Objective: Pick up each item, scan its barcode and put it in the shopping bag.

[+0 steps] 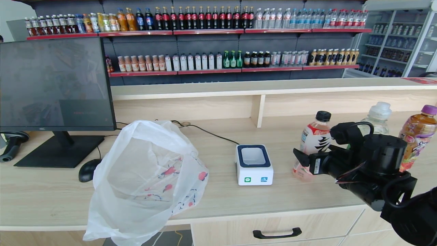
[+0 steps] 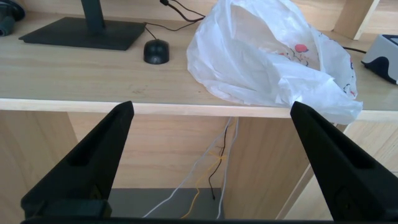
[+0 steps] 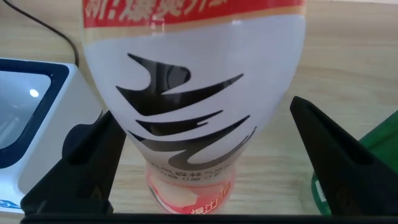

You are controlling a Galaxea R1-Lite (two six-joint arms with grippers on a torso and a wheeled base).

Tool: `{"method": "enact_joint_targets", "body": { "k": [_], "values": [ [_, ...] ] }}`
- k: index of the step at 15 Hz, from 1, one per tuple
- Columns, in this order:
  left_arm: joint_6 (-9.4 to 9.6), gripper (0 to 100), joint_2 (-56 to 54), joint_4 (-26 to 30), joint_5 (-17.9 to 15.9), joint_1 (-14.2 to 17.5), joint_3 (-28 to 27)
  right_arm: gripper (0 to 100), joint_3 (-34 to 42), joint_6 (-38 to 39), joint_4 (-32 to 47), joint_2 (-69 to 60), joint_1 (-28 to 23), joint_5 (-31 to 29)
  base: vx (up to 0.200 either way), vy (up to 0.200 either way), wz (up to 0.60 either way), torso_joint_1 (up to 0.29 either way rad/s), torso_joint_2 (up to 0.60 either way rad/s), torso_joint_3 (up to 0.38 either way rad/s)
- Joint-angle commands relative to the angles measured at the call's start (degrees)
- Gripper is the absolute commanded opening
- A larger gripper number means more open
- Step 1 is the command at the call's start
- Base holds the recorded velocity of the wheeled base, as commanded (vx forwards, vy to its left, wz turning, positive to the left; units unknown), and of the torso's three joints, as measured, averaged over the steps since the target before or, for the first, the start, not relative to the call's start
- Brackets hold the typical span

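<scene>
Right gripper [image 3: 211, 109]: I see its fingers spread wide, one on each side of the black-capped drink bottle [image 1: 312, 147]. I cannot tell whether the pads touch the bottle's wall.
Black-capped drink bottle: upright on the wooden counter [image 1: 222, 201], its base on the wood. It has a pink bottom and a white label with black strokes. It stands just right of the barcode scanner box [image 1: 254, 164].
Left gripper [image 2: 211, 106]: fingers apart with nothing between them. It hangs in front of the counter's front edge, just above the level of the top.
Shopping bag [image 1: 146, 181]: thin white plastic with red print and its mouth open upward. It sits left of the scanner box, and its lower part droops over the counter's front edge.
Barcode scanner box: white with a dark-framed window facing up, mid-counter between bag and bottle.
Other items: a clear bottle with a white cap [image 1: 378, 118] and an orange drink bottle with a purple cap [image 1: 418, 136] stand upright to the right, behind the right arm.
Counter, left end: monitor [image 1: 54, 83] on its stand, a black mouse [image 1: 88, 169] in front of it, and a handheld scanner [image 1: 12, 145] at the far left.
</scene>
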Motion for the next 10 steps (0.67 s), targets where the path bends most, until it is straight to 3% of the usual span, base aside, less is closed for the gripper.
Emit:
{"method": "enact_joint_targets", "body": {
  "k": [1, 8, 9, 10],
  "values": [
    [0.01, 100, 0.0, 0.0, 0.0, 0.0, 0.0, 100, -0.3, 0.0, 0.0, 0.4, 0.0, 0.0, 0.0, 0.0, 0.0, 0.0, 0.0, 0.0],
    [0.01, 100, 0.0, 0.0, 0.0, 0.0, 0.0, 100, -1.1, 0.0, -0.4, 1.5, 0.0, 0.0, 0.0, 0.0, 0.0, 0.0, 0.0, 0.0],
    [-0.08, 100, 0.0, 0.0, 0.0, 0.0, 0.0, 0, -1.1, 0.0, -0.3, 1.5, 0.0, 0.0, 0.0, 0.0, 0.0, 0.0, 0.0, 0.0],
    [0.01, 100, 0.0, 0.0, 0.0, 0.0, 0.0, 0, -1.3, 0.1, -0.3, 1.5, 0.0, 0.0, 0.0, 0.0, 0.0, 0.0, 0.0, 0.0]
  ]
}}
